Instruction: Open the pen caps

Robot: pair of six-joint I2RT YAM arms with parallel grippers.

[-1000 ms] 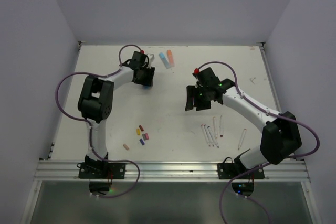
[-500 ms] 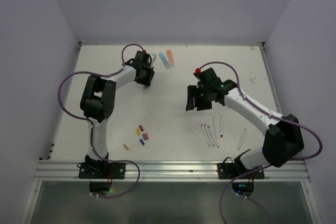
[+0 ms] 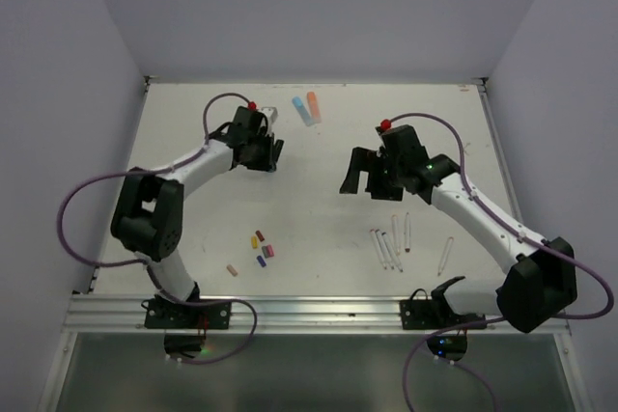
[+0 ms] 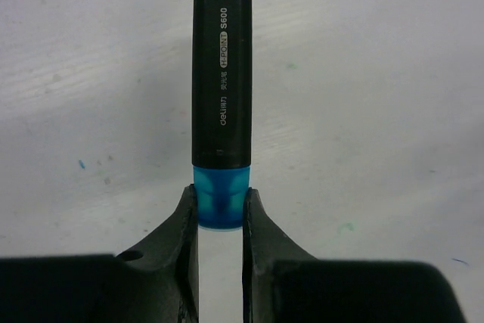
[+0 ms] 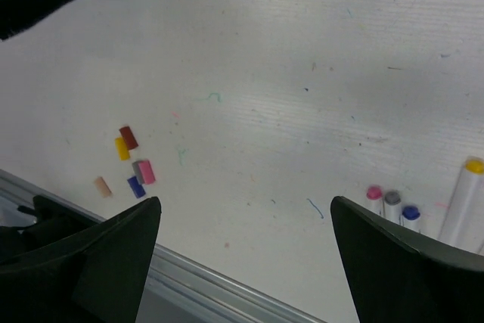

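My left gripper point(image 4: 220, 194) is shut on the blue marker cap point(image 4: 220, 203). The marker's black body point(image 4: 221, 81) sticks straight out beyond the fingertips, above the white table. In the top view this gripper point(image 3: 263, 153) is at the back left. My right gripper point(image 3: 362, 176) is open and empty, held above the table's middle; its jaws stand wide apart in the right wrist view point(image 5: 243, 202). Several tiny loose caps point(image 3: 259, 248) lie near the front left: dark red point(image 5: 128, 137), yellow point(image 5: 122, 148), pink point(image 5: 146, 172), purple point(image 5: 136, 186) and peach point(image 5: 102, 186).
Several thin white pen barrels point(image 3: 391, 238) lie at the front right, one more point(image 3: 445, 255) further right. A blue marker point(image 3: 301, 109) and a salmon marker point(image 3: 313, 103) lie at the back. A metal rail point(image 3: 309, 311) runs along the near edge.
The left arm's elbow has swung out to the left and its gripper has come slightly nearer with the marker. The right gripper has risen a little and turned slightly.
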